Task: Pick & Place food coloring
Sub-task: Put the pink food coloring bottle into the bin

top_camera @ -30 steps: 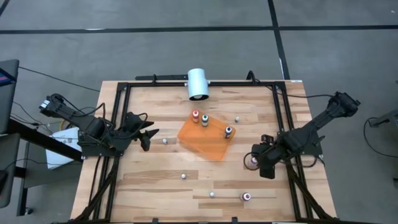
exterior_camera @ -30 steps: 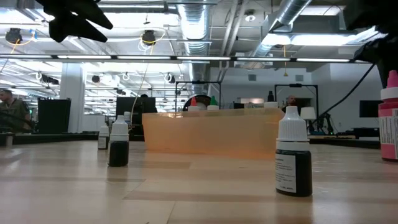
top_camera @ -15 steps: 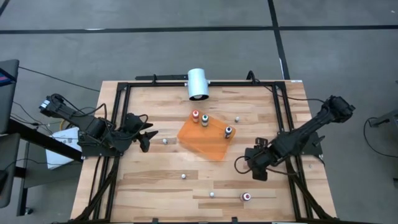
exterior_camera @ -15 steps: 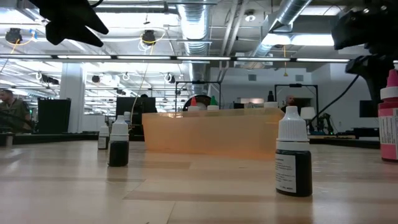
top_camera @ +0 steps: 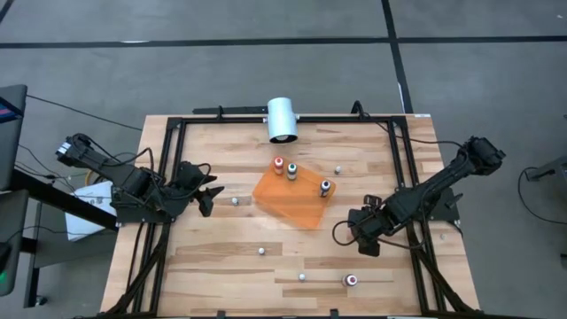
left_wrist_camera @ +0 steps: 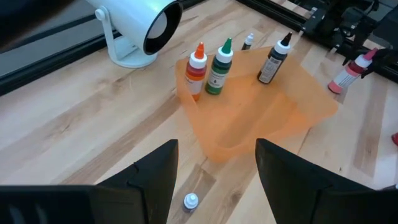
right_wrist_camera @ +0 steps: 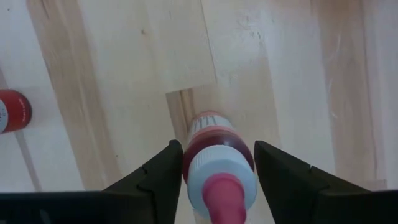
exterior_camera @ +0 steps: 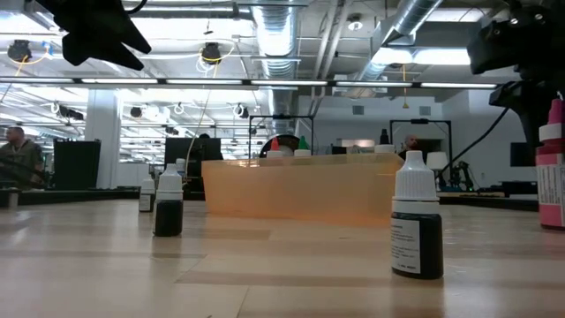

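The orange tray (top_camera: 292, 199) lies mid-table, with red-topped (top_camera: 278, 165), green-topped (top_camera: 291, 171) and dark-topped (top_camera: 325, 187) bottles standing on it. A pink bottle (right_wrist_camera: 217, 165) stands upright on the wood, right of the tray. My right gripper (right_wrist_camera: 217, 146) is open and points down over it, one finger on each side of its cap; I see no clear touch. In the high view the right gripper (top_camera: 357, 234) hides that bottle. My left gripper (top_camera: 209, 190) waits open, left of the tray.
Loose bottles stand on the wood: a red one (top_camera: 351, 280) near the front edge, and small ones (top_camera: 262, 251), (top_camera: 302, 276), (top_camera: 235, 201), (top_camera: 337, 168). A white cylinder (top_camera: 282, 120) sits at the far edge. A black frame (top_camera: 177, 124) borders the table.
My right gripper has moved toward the table's left and come over the pink bottle, so that its fingers now stand on either side of the bottle. The bottle has stayed upright in place.
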Tool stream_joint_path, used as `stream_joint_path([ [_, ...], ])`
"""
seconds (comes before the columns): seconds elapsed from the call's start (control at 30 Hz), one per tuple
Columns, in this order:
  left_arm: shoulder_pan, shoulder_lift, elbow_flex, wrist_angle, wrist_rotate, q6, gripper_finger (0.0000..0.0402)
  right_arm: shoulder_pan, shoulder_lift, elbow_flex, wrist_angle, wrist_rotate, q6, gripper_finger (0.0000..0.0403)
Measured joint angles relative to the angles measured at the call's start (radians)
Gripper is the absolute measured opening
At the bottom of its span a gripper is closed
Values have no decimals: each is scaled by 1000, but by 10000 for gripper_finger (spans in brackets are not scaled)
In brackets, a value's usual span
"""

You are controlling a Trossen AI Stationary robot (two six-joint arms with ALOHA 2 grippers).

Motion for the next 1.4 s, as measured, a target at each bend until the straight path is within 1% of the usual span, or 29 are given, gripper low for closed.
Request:
stream_joint_path([
  [0.17,0,0,0,2,0,-5,206,0,0,0,0,-2,0,153],
  [0.27,0,0,0,1,0,-8,206,0,0,0,-1,-2,0,140],
  [0.4,0,0,0,2,0,-8,206,-1,0,0,-1,-5,-1,147],
  [0.53,0,0,0,2,0,-8,206,-14,-1,1,-1,-37,-14,156],
  [0.77,0,0,0,9,0,-8,206,-53,-21,0,-3,-84,-68,134],
  [0.97,0,0,0,13,0,-8,206,-107,-104,0,-2,-84,-98,146],
  [1.17,0,0,0,23,0,-8,206,-164,-246,0,21,-81,-125,135],
  [1.4,0,0,0,31,0,-8,206,-204,-424,0,164,-78,-132,147],
])
